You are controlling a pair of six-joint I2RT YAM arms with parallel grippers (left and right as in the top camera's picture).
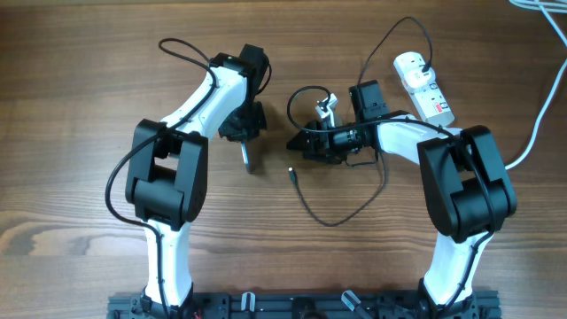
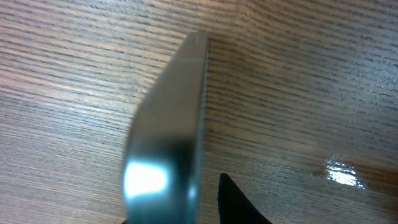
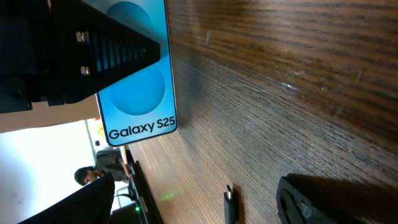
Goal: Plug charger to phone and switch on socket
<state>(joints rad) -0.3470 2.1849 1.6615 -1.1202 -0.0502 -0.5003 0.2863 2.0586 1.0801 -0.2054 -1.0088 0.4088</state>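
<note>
the phone [image 3: 138, 99] is up on edge at the left fingers [image 2: 239, 208] (clamped or merely touched, i cannot tell), so it could topple before the spread, empty right fingers [image 3: 305, 202] lift the charger plug [image 3: 230, 204] lying on the bench [image 3: 298, 74] between them.

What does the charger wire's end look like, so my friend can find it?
On the wooden table, look between the left arm and the right arm. A thin black cable curls there; its loose end is the little plug. It is skinny and black, unlike the fat white cord on the right.
</note>
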